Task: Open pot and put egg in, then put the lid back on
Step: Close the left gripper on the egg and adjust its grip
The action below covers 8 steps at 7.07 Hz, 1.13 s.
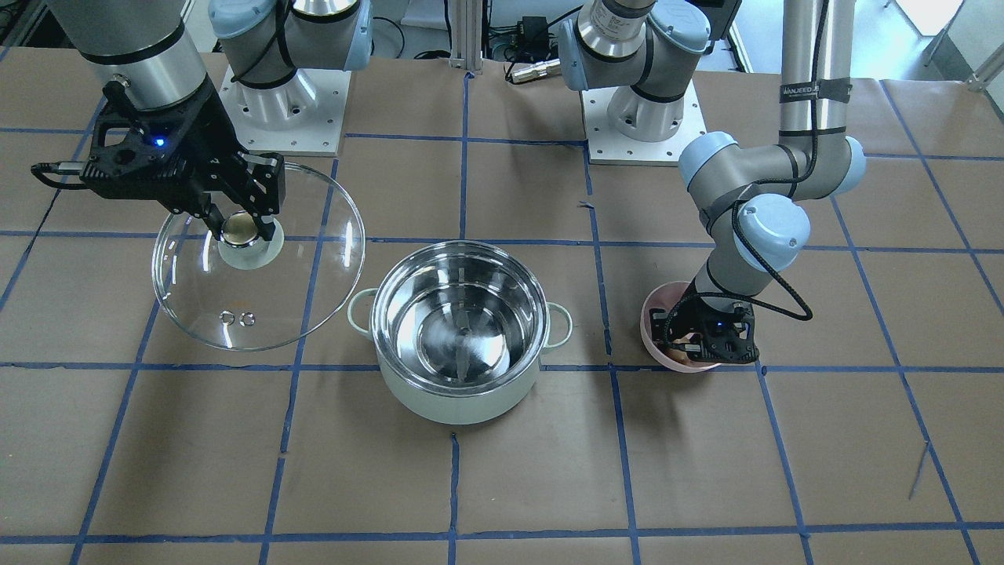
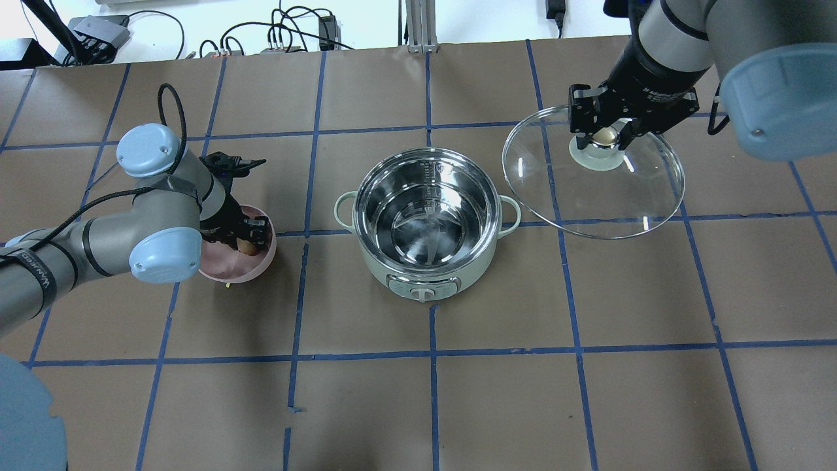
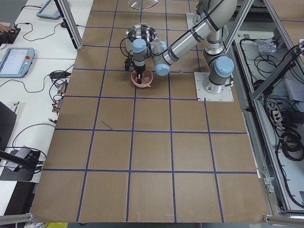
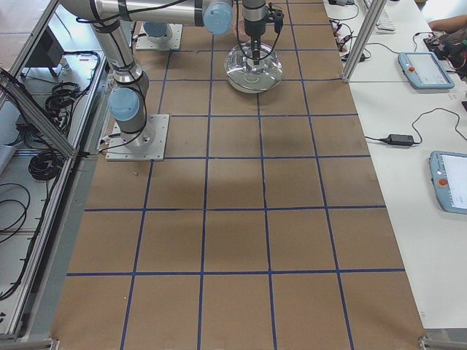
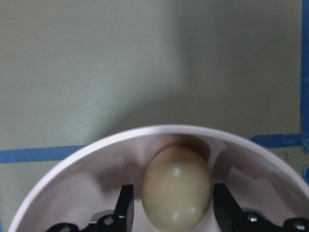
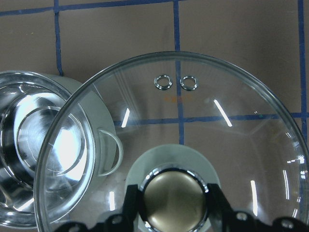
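Gripping the lid (image 2: 608,196) by its metallic knob (image 6: 175,198), the right gripper (image 2: 603,134) holds the clear glass dome raised to the right of the pot (image 2: 418,278), its fingers clamped on both sides of the knob. The mint-green pot stands uncovered at the middle of the table (image 2: 196,405), its shiny steel inside showing. Left of it, well apart, a pink bowl (image 2: 255,268) cradles the tan egg (image 5: 176,188). The left gripper (image 5: 170,212) reaches down into the bowl, fingers set narrowly either side of the egg, with a sliver of gap on one side.
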Motion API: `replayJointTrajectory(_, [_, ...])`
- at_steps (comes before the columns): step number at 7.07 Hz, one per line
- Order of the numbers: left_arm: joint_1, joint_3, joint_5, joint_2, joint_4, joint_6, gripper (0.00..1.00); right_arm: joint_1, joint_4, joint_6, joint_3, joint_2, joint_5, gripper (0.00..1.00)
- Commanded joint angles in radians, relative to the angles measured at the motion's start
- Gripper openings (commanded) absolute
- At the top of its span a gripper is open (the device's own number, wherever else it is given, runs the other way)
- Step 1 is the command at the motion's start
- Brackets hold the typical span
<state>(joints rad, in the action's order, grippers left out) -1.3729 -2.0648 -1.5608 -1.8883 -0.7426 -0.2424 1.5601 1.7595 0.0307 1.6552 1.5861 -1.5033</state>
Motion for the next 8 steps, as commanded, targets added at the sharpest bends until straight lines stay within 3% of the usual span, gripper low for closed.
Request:
replayJointTrajectory(1, [0.0,0.0,-0.001,0.0,0.0,0.0,0.44,0.0,0.0,0.0,0.0,0.0,0.0,0.35])
replayJointTrajectory(3, [0.0,0.003,-0.001,0.0,0.0,0.0,0.43,0.0,0.0,0.0,0.0,0.0,0.0,0.35])
replayJointTrajectory(4, [0.0,0.005,-0.001,0.001,-0.001,-0.001,0.28,0.0,-0.002,0.002,0.0,0.0,0.0,0.35])
replayJointTrajectory(8, [-0.003,0.015,-0.015,0.023,-0.018,0.003,0.27,0.0,-0.002,0.002,0.0,0.0,0.0,0.35])
